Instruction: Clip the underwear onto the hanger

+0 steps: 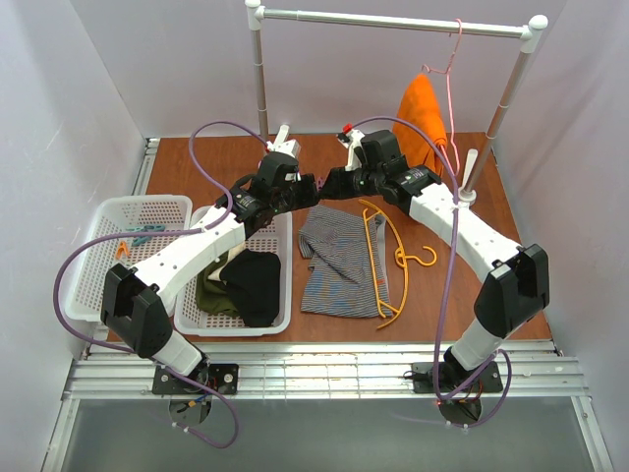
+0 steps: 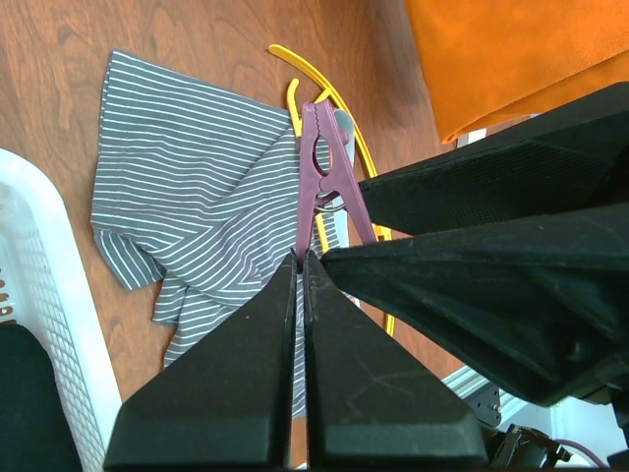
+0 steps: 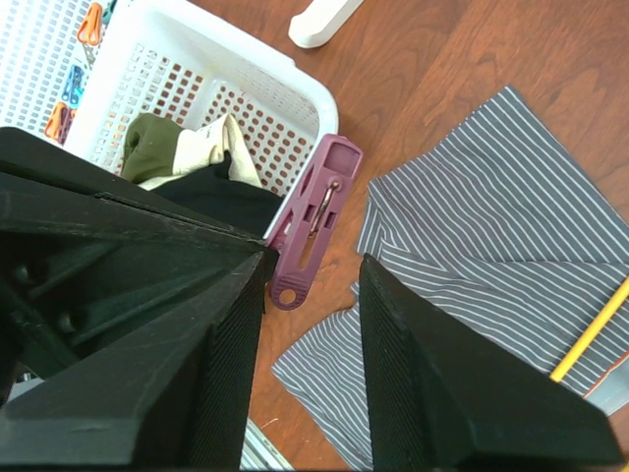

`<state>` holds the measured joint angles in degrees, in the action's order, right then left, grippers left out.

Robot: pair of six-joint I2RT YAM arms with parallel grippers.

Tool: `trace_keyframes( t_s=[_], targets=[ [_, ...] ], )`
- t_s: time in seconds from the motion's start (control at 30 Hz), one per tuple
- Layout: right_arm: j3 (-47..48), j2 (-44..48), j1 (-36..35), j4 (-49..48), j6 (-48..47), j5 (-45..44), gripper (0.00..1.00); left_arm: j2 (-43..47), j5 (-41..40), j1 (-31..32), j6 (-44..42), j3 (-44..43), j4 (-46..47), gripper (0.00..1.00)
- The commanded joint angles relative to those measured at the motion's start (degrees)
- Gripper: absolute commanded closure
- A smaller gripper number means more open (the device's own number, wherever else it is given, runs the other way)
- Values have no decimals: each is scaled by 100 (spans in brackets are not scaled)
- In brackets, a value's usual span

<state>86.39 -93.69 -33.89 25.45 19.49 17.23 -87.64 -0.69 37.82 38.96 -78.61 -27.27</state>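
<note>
The grey striped underwear (image 1: 334, 261) lies flat on the wooden table, with the yellow-orange hanger (image 1: 383, 258) lying on its right edge. Both also show in the left wrist view, the underwear (image 2: 187, 197) and the hanger (image 2: 339, 103). My left gripper (image 2: 303, 258) is shut on the tail of a purple clothespin (image 2: 319, 177), held in the air above the underwear's far edge. My right gripper (image 3: 313, 265) is open, its fingers either side of the same clothespin (image 3: 313, 221) without touching it. In the top view the grippers meet tip to tip, left (image 1: 316, 187) and right (image 1: 334, 184).
A white basket (image 1: 280, 324) with black and olive clothes stands left of the underwear. A second white basket (image 1: 108, 211) further left holds clothespins. A clothes rail (image 1: 393, 20) at the back carries a pink wire hanger with orange cloth (image 1: 423, 108).
</note>
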Motion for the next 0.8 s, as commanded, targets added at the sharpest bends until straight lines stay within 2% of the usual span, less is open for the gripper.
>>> trace_keyframes(
  t_s=[0.0,0.27,0.77],
  targets=[
    [124,-62,-30,-154,20,87,69,256,7,41,-46,-49,134,100],
    [159,-79,-21,-242,29,113,73,282,60,50,-55,3,178,100],
    [317,-26,-30,-409,126,43,72,317,60,58,-64,21,187,100]
  ],
)
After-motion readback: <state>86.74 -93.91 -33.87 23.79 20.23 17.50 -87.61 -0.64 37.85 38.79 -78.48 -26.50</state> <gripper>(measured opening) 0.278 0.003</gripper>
